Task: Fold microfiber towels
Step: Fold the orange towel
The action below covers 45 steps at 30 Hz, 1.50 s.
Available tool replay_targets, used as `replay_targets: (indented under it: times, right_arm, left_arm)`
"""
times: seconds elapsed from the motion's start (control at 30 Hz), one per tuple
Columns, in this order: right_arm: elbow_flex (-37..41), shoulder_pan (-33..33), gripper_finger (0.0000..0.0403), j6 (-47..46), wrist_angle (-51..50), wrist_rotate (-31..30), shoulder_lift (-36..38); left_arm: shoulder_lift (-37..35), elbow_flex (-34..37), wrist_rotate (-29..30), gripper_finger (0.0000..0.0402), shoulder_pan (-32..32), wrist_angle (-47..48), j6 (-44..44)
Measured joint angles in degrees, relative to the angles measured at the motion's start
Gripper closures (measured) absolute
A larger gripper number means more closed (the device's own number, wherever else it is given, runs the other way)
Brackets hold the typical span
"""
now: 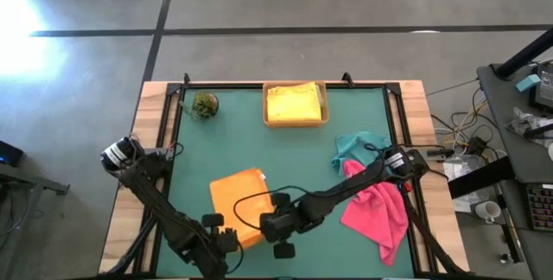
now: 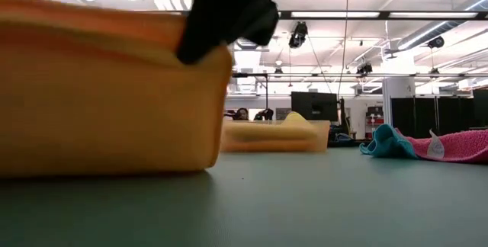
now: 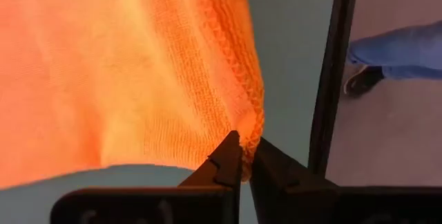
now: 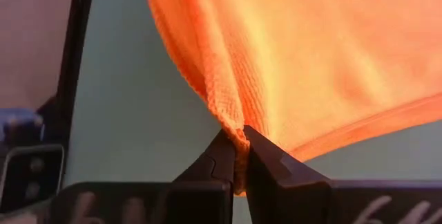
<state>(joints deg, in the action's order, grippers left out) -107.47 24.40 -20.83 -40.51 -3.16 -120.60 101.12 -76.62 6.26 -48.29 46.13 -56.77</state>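
Orange cloth is what both arms have hold of: the orange towel (image 1: 238,195) lies near the front of the green table (image 1: 285,155), towards the left, and each gripper has pinched a corner of its near edge. The left gripper (image 3: 243,156) has its fingers closed tight on a corner hem, and the right gripper (image 4: 238,148) is clamped just as tightly on the other corner, only a thin lip of fabric between the tips in each case. That thin bite is what worries me; if the arms lift or carry the edge over to fold it, a corner could slide out of one pinch and the towel would drop askew. Should the two arms not travel together, the edge would stretch or sag and the crease would come out crooked. From the table-level camera the cloth already stands up in a fat fold, and I can't quite tell whether it is one layer or doubled, so a gripper may hold only part of the thickness. Farther back, a yellow towel (image 1: 294,105) sits in the tan tray (image 1: 323,98), well clear, and the pink towel (image 1: 376,209) and teal towel (image 1: 359,148) lie heaped at the right under the right arm, where its sweep might drag them.
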Motion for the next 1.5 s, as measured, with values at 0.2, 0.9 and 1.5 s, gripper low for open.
replay_targets:
  times: [0.2, 0.9, 1.5]
  right_arm:
    - [-2.41, -1.46, 0.0394, -1.58, -0.74, -5.64, -0.24]
    - [5.26, -15.93, 0.0394, 3.97, 10.61, -8.44, -0.48]
    - [11.66, -19.14, 0.0387, 9.52, 20.24, -8.92, -0.48]
  left_arm:
    - [-1.17, -0.7, 1.46, 0.0398, -0.07, 10.67, -2.88]
    - [-3.17, 7.42, 7.3, 0.0398, 9.07, 28.41, -10.48]
    - [-3.32, 10.6, 8.87, 0.0397, 13.8, 29.4, -10.34]
